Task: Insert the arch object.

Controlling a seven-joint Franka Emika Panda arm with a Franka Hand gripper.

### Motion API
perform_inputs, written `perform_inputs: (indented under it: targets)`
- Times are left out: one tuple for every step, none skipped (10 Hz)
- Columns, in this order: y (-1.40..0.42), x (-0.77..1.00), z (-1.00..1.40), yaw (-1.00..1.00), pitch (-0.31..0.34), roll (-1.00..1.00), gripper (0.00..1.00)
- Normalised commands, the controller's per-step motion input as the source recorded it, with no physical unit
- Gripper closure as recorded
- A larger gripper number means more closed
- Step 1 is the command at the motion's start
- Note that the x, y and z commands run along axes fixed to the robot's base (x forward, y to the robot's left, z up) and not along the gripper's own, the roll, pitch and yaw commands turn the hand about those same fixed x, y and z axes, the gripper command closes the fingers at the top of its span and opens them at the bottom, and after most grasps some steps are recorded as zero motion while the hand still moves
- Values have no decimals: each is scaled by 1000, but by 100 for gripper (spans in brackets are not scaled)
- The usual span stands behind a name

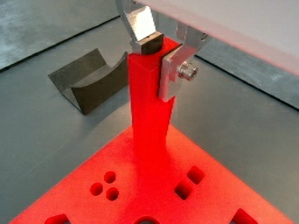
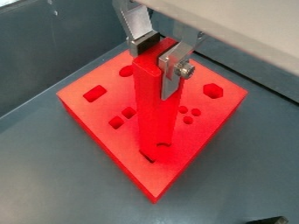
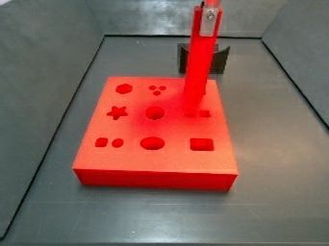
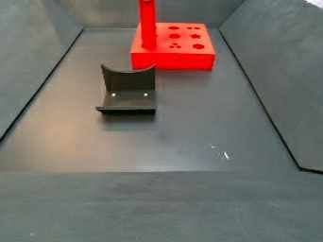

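The arch object is a long red bar (image 1: pixel 149 114) that stands upright on the red block (image 2: pixel 100 109), which has several shaped holes in its top. My gripper (image 1: pixel 158 54) is shut on the bar's top end, one silver finger on each side, as both wrist views show (image 2: pixel 156 54). The bar's lower end (image 2: pixel 152 144) meets the block's top at a hole near one corner; how deep it sits I cannot tell. In a side view the bar (image 3: pixel 195 72) rises from the block's far right part, with the gripper (image 3: pixel 206 13) at its top.
The fixture (image 4: pixel 127 90) stands on the dark floor apart from the block (image 4: pixel 190 47); it also shows in a wrist view (image 1: pixel 87 83) and behind the bar in a side view (image 3: pixel 221 58). Sloping grey walls (image 3: pixel 52 106) ring the floor.
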Motion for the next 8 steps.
perform_inputs:
  targets:
    - [0, 6, -217, 0, -4, 54, 100]
    - [0, 0, -206, 0, 0, 46, 100]
    - [26, 0, -177, 14, -1, 13, 100]
    - [9, 0, -166, 23, -4, 20, 100]
    - [0, 0, -180, 29, -10, 37, 100]
    - [0, 0, -194, 3, -31, 36, 100]
    - [-17, 3, -280, 0, -61, 37, 100]
    - [-20, 51, -423, 6, -107, 49, 100]
